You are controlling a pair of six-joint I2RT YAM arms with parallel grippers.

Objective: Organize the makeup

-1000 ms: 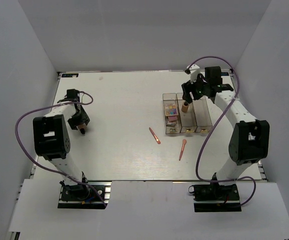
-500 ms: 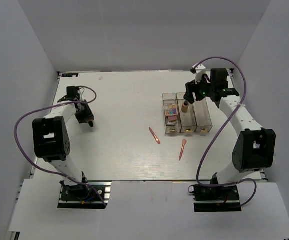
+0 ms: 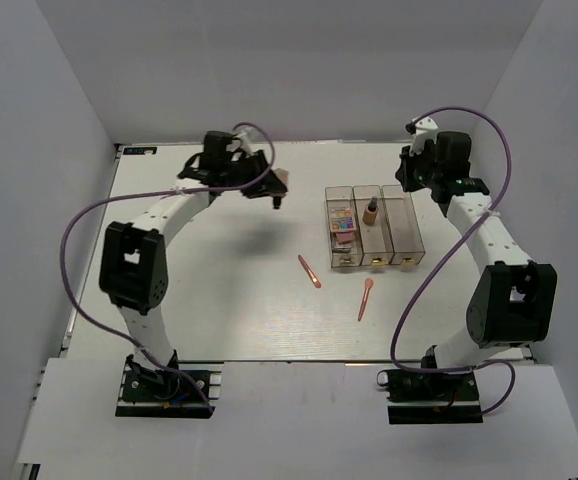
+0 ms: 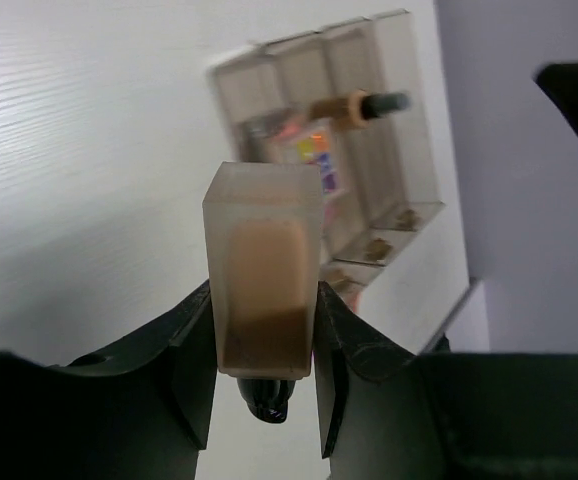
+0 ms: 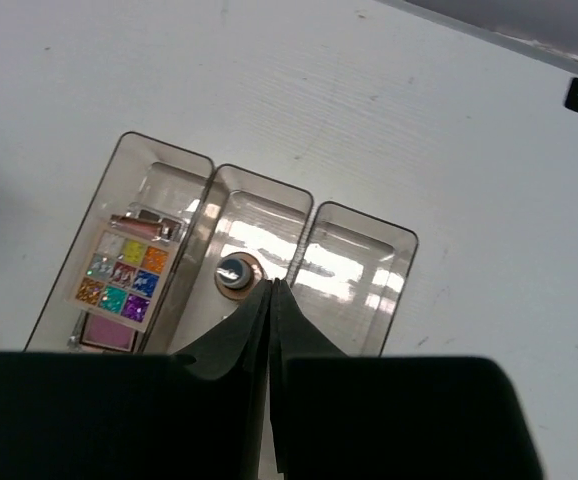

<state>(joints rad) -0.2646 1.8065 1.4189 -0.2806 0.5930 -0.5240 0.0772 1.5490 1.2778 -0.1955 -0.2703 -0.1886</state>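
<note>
- Lying nearest the bases: two coral sticks (image 3: 309,271) on the table (image 3: 219,300), well apart from both grippers.
- Clear box (image 3: 406,245): palettes (image 3: 343,222) in the left compartment, small bottle (image 3: 370,213) upright in the middle one.
- Right gripper (image 5: 271,300): fingers pressed together, holding nothing, above the box.
- Left gripper (image 4: 264,305): clamped on tan bottle (image 4: 266,250), aloft near the far edge, with open table between it and the box.

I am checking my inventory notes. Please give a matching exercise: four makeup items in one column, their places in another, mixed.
1 multicolour palette
2 round tan bottle
3 coral-pink sticks
4 rectangular tan bottle

A held in the left gripper
B lying on the table
C clear box, middle compartment
D clear box, left compartment

Pairs: 1-D, 2-C, 3-B, 4-A
</note>
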